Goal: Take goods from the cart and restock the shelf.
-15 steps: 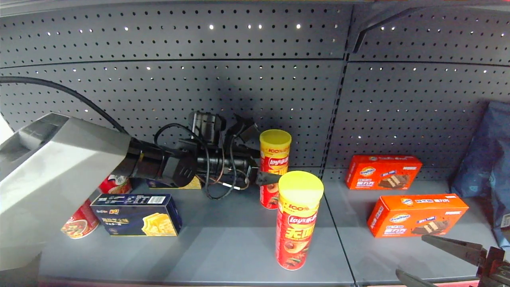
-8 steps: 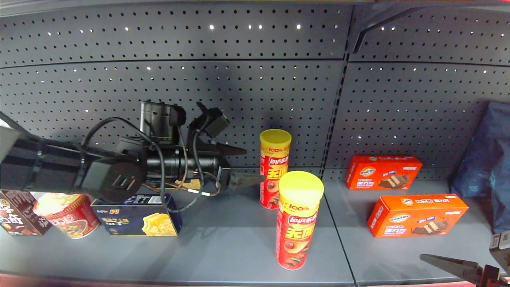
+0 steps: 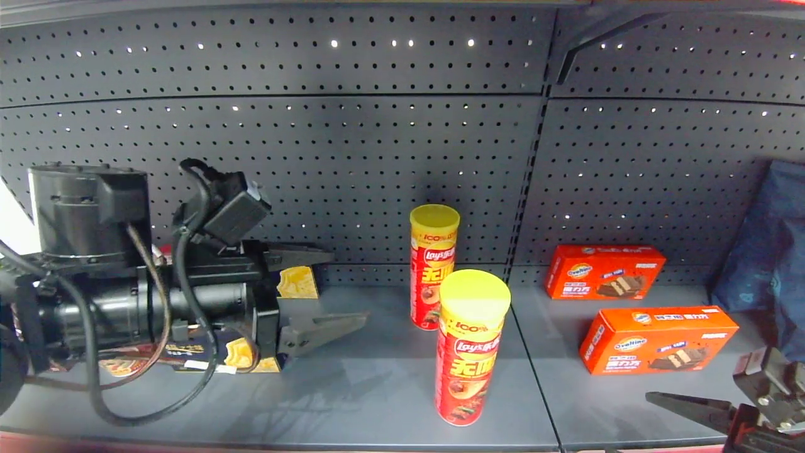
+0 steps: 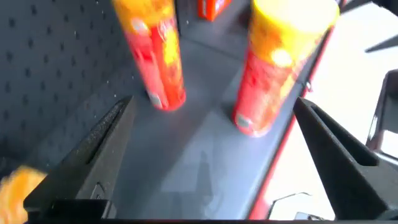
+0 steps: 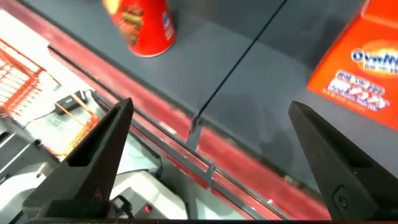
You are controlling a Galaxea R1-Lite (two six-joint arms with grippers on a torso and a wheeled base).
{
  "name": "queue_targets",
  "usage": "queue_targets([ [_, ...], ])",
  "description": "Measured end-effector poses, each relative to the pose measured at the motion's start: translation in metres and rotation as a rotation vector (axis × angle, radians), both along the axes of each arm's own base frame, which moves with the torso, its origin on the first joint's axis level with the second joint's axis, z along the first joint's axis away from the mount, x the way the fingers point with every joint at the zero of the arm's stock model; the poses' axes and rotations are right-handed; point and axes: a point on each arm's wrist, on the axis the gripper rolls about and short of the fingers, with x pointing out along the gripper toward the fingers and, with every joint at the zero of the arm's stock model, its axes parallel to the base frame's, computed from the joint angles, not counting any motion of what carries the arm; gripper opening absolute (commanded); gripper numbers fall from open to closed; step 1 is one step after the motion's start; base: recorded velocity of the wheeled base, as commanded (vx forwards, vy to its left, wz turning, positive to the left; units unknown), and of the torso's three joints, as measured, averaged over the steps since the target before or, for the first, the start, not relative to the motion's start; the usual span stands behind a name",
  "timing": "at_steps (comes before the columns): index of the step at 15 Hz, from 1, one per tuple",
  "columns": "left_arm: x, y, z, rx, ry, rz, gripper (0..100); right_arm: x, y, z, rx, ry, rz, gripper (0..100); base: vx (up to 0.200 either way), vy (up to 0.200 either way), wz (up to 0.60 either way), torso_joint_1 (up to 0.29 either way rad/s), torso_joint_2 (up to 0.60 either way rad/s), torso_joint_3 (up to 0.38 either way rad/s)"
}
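My left end effector is wide open and holds nothing. It hangs over the left part of the shelf, and its two fingers point to the right, toward the chip cans. There is a gap between its fingers and the cans.

Two chip cans stand upright near the middle of the shelf. Both are red with yellow lids. The back chip can stands close to the back wall, which is dark and full of little holes. The front chip can stands nearer to me and a bit to the right. The two cans are close together, but the left wrist view shows a gap between them.

My right end effector is open too, and it is empty. It hovers at the front edge of the shelf on the right side, near the front orange box. The back orange box lies behind that one, close to the wall. A dark blue bag sits at the far right.

Behind my left arm I see part of a blue and yellow box, mostly hidden. In the right wrist view, a red wire cart shows below the shelf edge. I cannot tell what is in it.
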Motion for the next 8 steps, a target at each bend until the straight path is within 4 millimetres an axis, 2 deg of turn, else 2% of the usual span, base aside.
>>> queue_targets([
  [4, -0.033, 0.021, -0.010, 0.022, 0.009, 0.082, 100, 0.031, 0.022, 0.004, -0.043, 0.030, -0.031, 100, 0.000, 0.000, 0.00, 0.000, 0.00, 0.000],
  [8, -0.042, 0.033, -0.006, 0.025, -0.023, 0.160, 100, 0.062, 0.051, 0.006, -0.068, 0.049, -0.054, 100, 0.000, 0.000, 0.00, 0.000, 0.00, 0.000],
])
